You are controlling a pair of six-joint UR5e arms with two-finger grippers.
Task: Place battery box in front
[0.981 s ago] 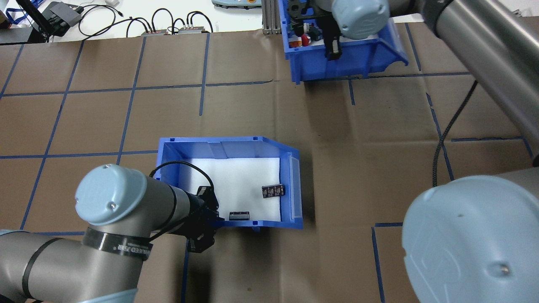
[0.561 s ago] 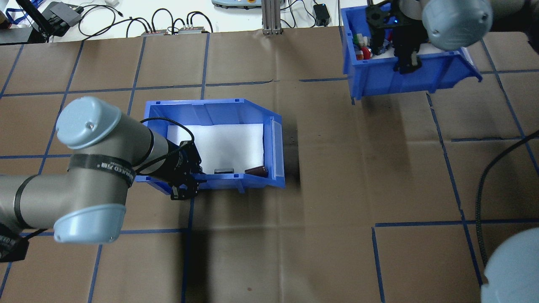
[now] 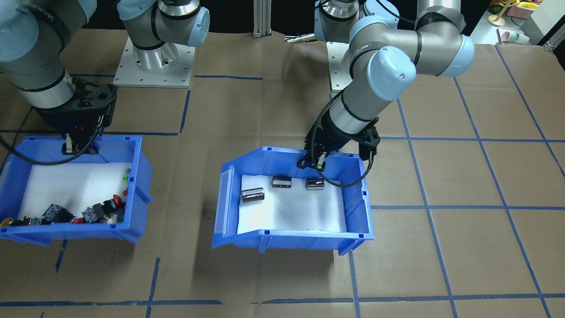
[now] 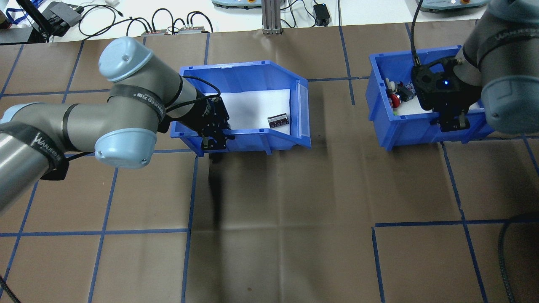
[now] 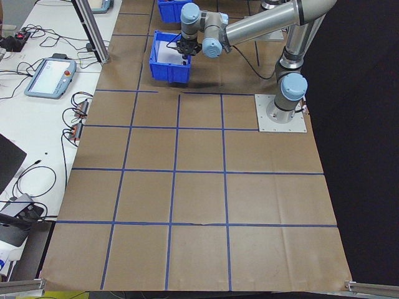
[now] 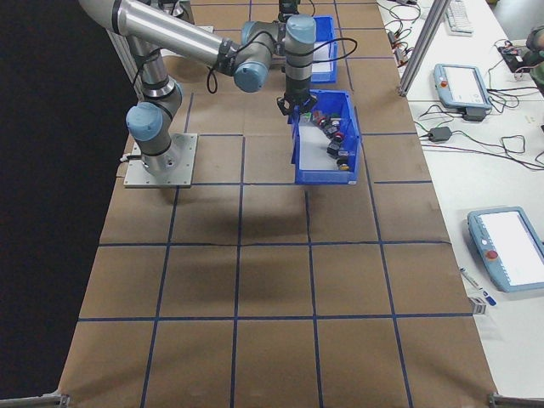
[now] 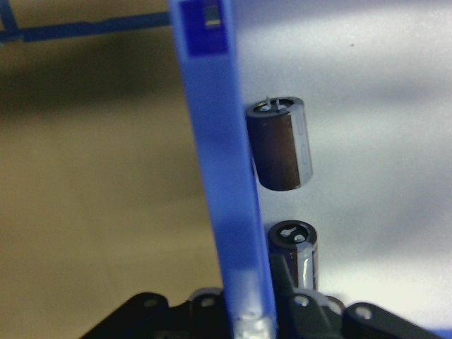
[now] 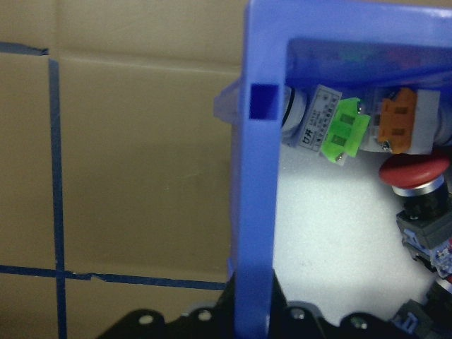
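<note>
The battery box (image 4: 242, 69) is a blue bin with a white foam floor, held up left of centre above the table. A few dark batteries (image 3: 281, 182) lie inside it, and two of them (image 7: 279, 145) show close up in the left wrist view. My left gripper (image 4: 213, 141) is shut on the box's wall (image 3: 282, 155) on the robot's side. That wall (image 7: 222, 176) runs up between the fingers. My right gripper (image 4: 452, 122) is shut on the wall (image 8: 258, 176) of the other blue bin (image 3: 70, 232), which holds colourful switches (image 8: 339, 131).
The brown table cover (image 4: 294, 210) has a blue tape grid. An aluminium post (image 4: 269, 17), cables and pendants (image 5: 50, 75) lie beyond the far edge. The two arm bases (image 3: 152, 62) are bolted at the robot's side.
The left arm has carried the battery box away from the robot and to the right. The right arm has carried the switch bin right and nearer the robot. The batteries have shifted inside the box.
</note>
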